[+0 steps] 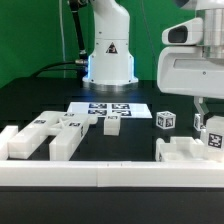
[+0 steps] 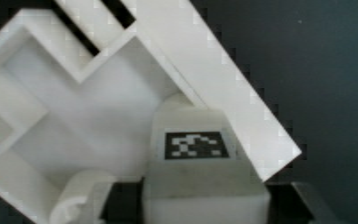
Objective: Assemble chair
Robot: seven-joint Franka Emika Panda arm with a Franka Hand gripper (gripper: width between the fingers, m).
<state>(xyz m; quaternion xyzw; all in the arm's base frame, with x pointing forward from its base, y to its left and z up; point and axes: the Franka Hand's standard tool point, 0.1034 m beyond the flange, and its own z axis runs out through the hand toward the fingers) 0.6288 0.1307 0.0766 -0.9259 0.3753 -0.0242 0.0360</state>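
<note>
Item one: white tagged plastic chair post (image 2: 197, 148), clamped between the narrowly set fingers of the gripper (image 2: 190, 196), arm pointing straight down. One white framed chair piece (image 1: 182, 152) lies directly beneath it. One tagged white cube (image 1: 166, 120) sits near. Further white parts (image 1: 50, 135) lie well apart, toward the exterior view's left; count unclear.

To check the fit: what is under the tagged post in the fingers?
A white frame part with open recesses lies under the post. The post covers its own lower end, so contact cannot be seen.
</note>
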